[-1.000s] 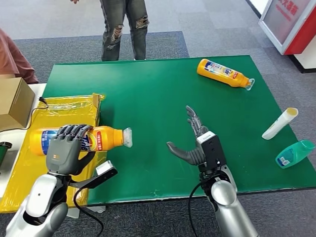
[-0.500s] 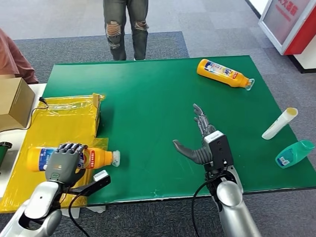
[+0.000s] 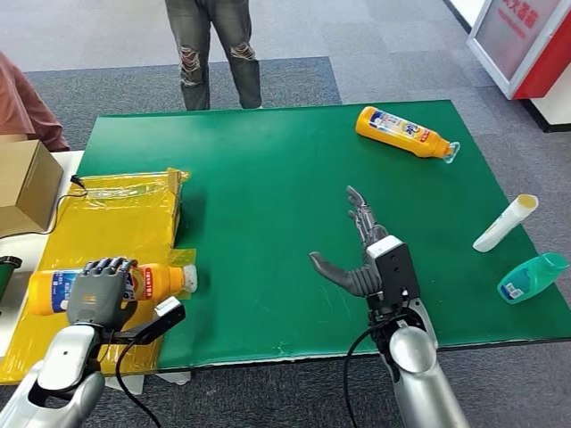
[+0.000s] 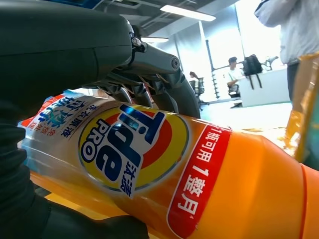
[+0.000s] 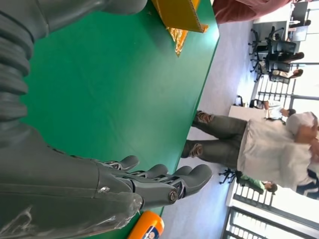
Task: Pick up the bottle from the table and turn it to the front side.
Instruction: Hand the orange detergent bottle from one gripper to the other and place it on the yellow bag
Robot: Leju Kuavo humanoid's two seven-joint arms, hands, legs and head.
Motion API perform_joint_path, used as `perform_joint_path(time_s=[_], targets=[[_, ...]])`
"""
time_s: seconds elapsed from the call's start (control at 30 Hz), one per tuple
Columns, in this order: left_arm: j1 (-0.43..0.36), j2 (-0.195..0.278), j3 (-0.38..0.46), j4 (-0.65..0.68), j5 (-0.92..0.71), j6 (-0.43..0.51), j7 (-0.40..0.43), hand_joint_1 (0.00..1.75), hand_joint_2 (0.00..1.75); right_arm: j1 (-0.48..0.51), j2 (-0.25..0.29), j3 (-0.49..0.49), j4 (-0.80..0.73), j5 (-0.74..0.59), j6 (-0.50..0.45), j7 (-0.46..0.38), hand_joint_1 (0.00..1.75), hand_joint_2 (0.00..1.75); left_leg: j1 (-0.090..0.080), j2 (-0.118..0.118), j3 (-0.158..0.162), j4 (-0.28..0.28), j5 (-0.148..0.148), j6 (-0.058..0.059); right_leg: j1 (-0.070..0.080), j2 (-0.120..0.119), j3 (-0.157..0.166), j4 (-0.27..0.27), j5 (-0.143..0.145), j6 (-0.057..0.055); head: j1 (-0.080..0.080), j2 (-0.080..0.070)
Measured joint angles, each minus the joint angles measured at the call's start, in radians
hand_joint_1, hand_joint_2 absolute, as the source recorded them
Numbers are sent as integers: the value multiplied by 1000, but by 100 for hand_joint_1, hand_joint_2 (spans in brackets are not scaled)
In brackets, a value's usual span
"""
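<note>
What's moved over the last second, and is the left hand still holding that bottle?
Yes. The left hand still grips the orange Tide bottle and has carried it down and leftward, off the green table and over the yellow bag. The right hand stays open above the table, nearly unmoved. The second orange bottle, white tube and teal bottle are unchanged. The standing person shifted slightly.

The left hand (image 3: 100,291) holds a bottle (image 3: 152,282) lying over the bag (image 3: 114,218) at the table's (image 3: 269,196) left edge. A second bottle (image 3: 402,131) lies near the far right corner. A tube (image 3: 505,222) and a small bottle (image 3: 532,276) stand by the right edge.
</note>
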State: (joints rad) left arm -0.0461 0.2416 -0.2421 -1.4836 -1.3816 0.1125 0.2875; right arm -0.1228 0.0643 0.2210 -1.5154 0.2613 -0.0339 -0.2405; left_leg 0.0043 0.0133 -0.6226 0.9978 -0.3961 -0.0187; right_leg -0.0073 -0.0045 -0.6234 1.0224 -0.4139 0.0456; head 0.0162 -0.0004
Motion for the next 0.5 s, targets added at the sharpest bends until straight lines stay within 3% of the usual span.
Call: perform_joint_path(time_s=[0.5], targets=[[-51, -56, 60, 74, 34, 62, -46, 175, 175, -12, 19, 19, -6, 8, 10, 8, 0, 175, 0, 0, 0, 0, 0, 0, 0, 0, 0, 0, 0, 0, 0, 0]])
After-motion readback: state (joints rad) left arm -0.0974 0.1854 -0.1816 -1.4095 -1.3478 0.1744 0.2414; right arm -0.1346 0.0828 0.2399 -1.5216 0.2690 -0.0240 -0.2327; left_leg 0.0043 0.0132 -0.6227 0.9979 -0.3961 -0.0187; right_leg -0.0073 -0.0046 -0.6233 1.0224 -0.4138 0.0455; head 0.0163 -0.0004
